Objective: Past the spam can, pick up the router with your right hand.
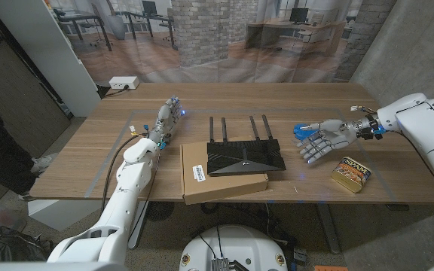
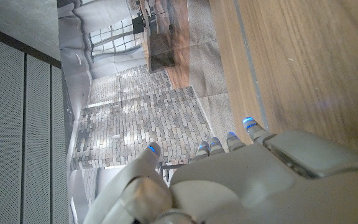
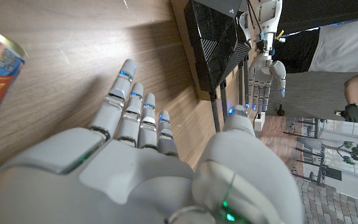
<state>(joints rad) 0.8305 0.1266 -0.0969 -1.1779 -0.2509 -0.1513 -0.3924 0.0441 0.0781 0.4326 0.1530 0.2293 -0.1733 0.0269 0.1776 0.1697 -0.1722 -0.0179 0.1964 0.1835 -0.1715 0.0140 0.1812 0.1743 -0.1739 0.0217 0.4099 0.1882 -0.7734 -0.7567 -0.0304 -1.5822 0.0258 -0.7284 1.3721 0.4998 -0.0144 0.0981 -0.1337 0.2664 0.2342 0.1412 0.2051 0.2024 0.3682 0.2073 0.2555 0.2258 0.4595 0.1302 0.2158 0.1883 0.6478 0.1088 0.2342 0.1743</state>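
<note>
Here, the right hand (image 1: 321, 141), fingers spread and empty, nears the router (image 1: 244, 156): light, rigid, slick-shelled, best gripped across its body, clear of the antennas.

Lighting: even, soft, moderately bright; table (image 1: 89, 143) evenly lit in head view. Shadows: faint, short, under router (image 1: 242, 156) and cardboard box (image 1: 221, 184); soft dark patch on wood near router in right wrist view. Glare: pale sheen on router's glossy top; small blue lights glow on fingertips (image 3: 125, 73). Focus: head view fairly sharp; wrist views soft up close, right hand (image 3: 135, 168) and left hand (image 2: 229, 186) blurred at near edge. Distortion: wide-angle stretching at wrist view edges.
</note>
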